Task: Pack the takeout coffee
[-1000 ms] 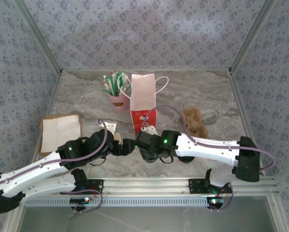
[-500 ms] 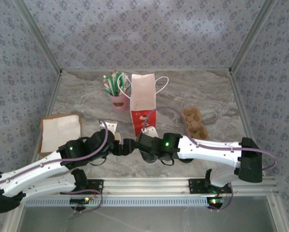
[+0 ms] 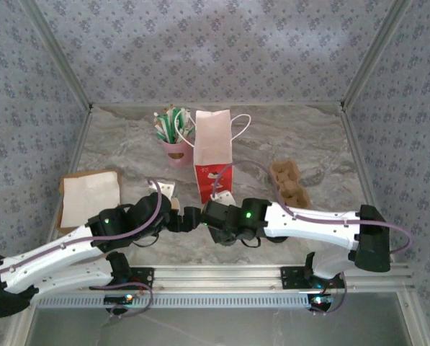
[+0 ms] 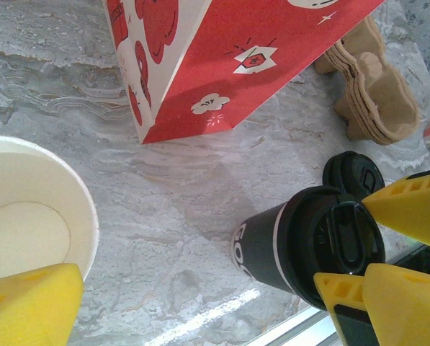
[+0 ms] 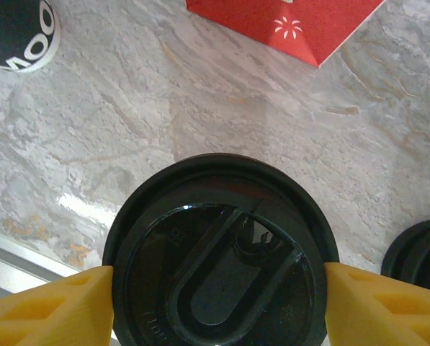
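Observation:
One takeout coffee cup (image 4: pixel 312 241), dark-walled with a black lid on it, stands on the marble in front of the red-and-white bag (image 3: pixel 213 148). My right gripper (image 5: pixel 218 288) straddles it from above. Both inner finger edges overlap the lid's rim (image 5: pixel 222 173), so contact is unclear. Its yellow fingers (image 4: pixel 409 209) also appear in the left wrist view. A second, uncovered takeout coffee cup (image 4: pixel 27 216), cream-white inside, sits beside the left finger (image 4: pixel 27 306) of my left gripper (image 4: pixel 222 288), which is open over bare marble. That cup's dark wall (image 5: pixel 16 32) shows at the upper left of the right wrist view.
A loose black lid (image 4: pixel 353 173) lies beside the lidded cup. Stacked pulp cup carriers (image 3: pixel 290 184) sit to the right, and a pink cup of sticks (image 3: pixel 175 153) is behind the bag on its left. A paper sheet on cardboard (image 3: pixel 90 196) lies far left. The metal rail (image 3: pixel 222 277) runs along the near edge.
The right wrist has shifted slightly. The left arm, bag and other items have not moved.

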`<state>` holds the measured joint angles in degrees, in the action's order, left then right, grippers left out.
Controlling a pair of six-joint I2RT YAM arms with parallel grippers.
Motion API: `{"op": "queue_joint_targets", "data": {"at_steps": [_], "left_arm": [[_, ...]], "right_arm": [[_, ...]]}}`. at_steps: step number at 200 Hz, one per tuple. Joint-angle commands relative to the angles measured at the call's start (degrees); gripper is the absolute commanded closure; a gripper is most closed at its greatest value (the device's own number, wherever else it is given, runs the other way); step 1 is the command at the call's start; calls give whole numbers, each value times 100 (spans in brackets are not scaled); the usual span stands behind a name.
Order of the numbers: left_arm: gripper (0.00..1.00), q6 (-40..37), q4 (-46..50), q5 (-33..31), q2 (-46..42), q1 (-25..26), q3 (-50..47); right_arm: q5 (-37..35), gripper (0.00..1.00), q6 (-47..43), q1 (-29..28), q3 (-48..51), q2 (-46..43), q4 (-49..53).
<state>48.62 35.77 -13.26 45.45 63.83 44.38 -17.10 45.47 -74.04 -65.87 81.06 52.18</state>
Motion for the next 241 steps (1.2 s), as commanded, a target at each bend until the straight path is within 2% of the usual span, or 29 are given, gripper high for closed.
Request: {"op": "queue_joint_targets", "data": {"at_steps": [1,55,96,136,161,199,222,241], "left_arm": [[1,-63,-137,29,21,-29,26],[0,-71,-151,51,85,-29,58],[0,-81,-156,84,153,-29,103],[0,-194,-224,333,410,-29,220],[2,-282,-162,511,811,-9,433],[4,-358,-88,539,1443,85,744],[6,-378,-155,611,1706,112,850],[9,-393,-229,666,1863,142,902]], "right_arm": [[40,25,-131,-23,-376,22,389],[72,16,-214,-16,-446,24,337],[125,15,-219,21,-427,-26,362],[123,14,-159,30,-295,-662,416],[344,15,-85,142,373,-1318,181],[1135,26,72,628,1483,-2505,-506],[1737,39,242,988,2107,-3119,-1061],[2170,50,351,1223,2419,-3279,-1421]]}}
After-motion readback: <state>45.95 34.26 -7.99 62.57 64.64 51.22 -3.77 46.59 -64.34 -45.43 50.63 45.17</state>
